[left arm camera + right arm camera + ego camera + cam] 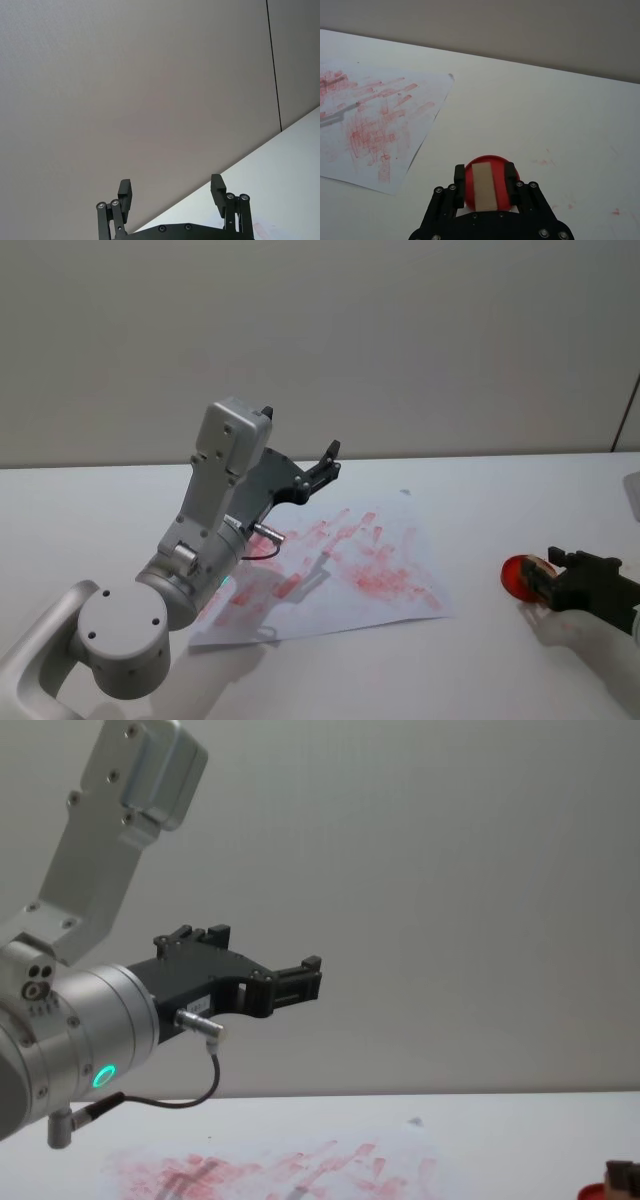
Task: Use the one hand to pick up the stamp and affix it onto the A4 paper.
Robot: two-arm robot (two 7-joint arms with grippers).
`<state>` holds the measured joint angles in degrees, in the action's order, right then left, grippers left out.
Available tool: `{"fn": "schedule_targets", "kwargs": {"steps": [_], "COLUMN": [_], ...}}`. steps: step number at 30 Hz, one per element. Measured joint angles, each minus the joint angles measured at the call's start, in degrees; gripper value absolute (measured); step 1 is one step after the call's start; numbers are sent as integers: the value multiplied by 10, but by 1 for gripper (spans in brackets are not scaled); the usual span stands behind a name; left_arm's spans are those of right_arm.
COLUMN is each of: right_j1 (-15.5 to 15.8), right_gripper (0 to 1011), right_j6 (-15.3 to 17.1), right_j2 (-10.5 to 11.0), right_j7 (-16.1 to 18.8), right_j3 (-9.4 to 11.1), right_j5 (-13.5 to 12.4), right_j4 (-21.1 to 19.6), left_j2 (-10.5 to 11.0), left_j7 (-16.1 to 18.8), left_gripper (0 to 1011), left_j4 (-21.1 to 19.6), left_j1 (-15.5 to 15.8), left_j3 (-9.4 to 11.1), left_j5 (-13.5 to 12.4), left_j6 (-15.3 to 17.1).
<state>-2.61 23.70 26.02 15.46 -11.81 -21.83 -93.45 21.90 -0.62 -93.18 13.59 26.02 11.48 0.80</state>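
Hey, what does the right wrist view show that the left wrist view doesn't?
Right wrist view alone: the right tool shut on the stamp, over the red ink pad, with the A4 paper beyond. Left wrist view alone: the left tool, open and empty, facing the wall. Both show the white table.

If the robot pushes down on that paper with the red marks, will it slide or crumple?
The A4 paper is a thin loose sheet, probably floppy. Nothing visibly holds it to the table, so it may slide. One corner looks slightly curled, so it could crumple.
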Motion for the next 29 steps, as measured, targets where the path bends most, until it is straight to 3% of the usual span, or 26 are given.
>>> {"fn": "schedule_targets", "kwargs": {"steps": [18,20,29], "right_j1": [-3,-3,-4], "right_gripper": [960,999,1001], "right_j6": [4,4,4], "right_j2": [-2,-2,-3], "right_j7": [2,2,2], "right_j3": [-2,-3,-3], "right_j5": [5,5,5], "right_j4": [6,7,7], "left_j2": [0,0,0], "left_j7": [0,0,0], "left_gripper": [1001,1001,1001], "left_j4": [0,0,0], "left_j1": [0,0,0], "left_j3": [0,0,0], "left_j5": [0,0,0], "left_j6": [0,0,0]}}
